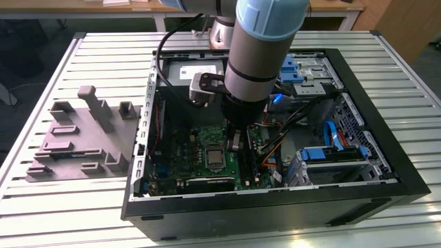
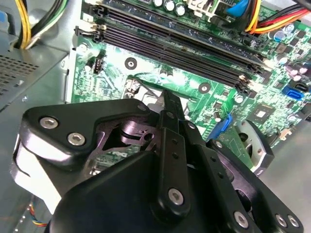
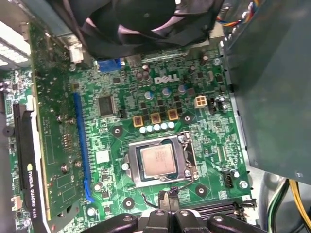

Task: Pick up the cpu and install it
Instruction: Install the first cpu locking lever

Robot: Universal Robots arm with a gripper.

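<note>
Arm stands near vertical over the open computer case [image 1: 276,196], wrist pointing straight down into it. The tool [image 1: 236,140] hangs low inside the case, just above the green motherboard [image 1: 200,155], with nothing visible between its fingers.

In the first wrist view the tool [image 3: 171,201] shows its two dark fingertips drawn close together, almost touching, just off the edge of the socket frame [image 3: 163,160]. The cpu [image 3: 156,161] sits flat inside that frame, pale metal top up, straight ahead of the fingertips and apart from them. The tool does not touch it.

In the second wrist view the tool [image 2: 167,104] narrows to a single thin tip over the board, fingers together. Long black memory slots [image 2: 170,43] run across the board beyond the tip.

A black fan [image 3: 146,22] sits past the socket, on the far side from the tool. A green expansion card [image 3: 53,121] stands on edge beside the socket, off to one side of the tool.

Outside the case, a grey moulded tray [image 1: 79,139] rests on the slatted tabletop [image 1: 41,206], well apart from the tool, toward the exterior view's left.
</note>
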